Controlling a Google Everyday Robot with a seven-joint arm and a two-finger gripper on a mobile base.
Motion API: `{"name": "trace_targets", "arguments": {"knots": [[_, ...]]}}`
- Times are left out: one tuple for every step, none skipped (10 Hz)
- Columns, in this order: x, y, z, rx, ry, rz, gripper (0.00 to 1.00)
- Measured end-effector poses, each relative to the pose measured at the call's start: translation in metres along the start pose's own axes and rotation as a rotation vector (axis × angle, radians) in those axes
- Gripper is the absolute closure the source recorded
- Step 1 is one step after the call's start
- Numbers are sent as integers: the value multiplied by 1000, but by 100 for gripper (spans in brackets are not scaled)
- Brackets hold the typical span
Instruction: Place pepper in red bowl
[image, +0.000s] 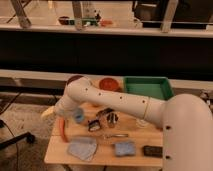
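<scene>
The pepper (62, 130), a long thin red chili, lies near the left edge of the wooden table (102, 156). My gripper (65, 118) is at the end of the white arm, which reaches across the table from the right. It sits well above the table and looks open; whether it touches the pepper I cannot tell. The red bowl (109, 83) stands at the back of the table, partly behind the arm, to the right of a purple bowl (75, 79).
A green tray (148, 86) stands at the back right. At the front lie a grey-blue cloth (82, 148), a blue sponge (124, 148) and a dark flat object (151, 150). A metal cup (112, 119) and a black item (94, 125) sit mid-table.
</scene>
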Motion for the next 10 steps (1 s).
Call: {"name": "trace_targets", "arguments": {"knots": [[2,-4,9,-4,-13,-29,20],[5,-2,14,-14,-22,-54,20],[4,-2,20,-23,-35,-78,20],[2,-3,24,-31,-46,-94,20],[-2,-2,30,-42,-63,-117,20],[-4,-1,34,-47,-77,-134,20],[-5,0,36,-50,-87,-148,20],[-8,2,42,-53,-104,-172,20],[-8,4,48,-67,-115,-194,20],[-9,8,54,-84,-127,-205,20]]}}
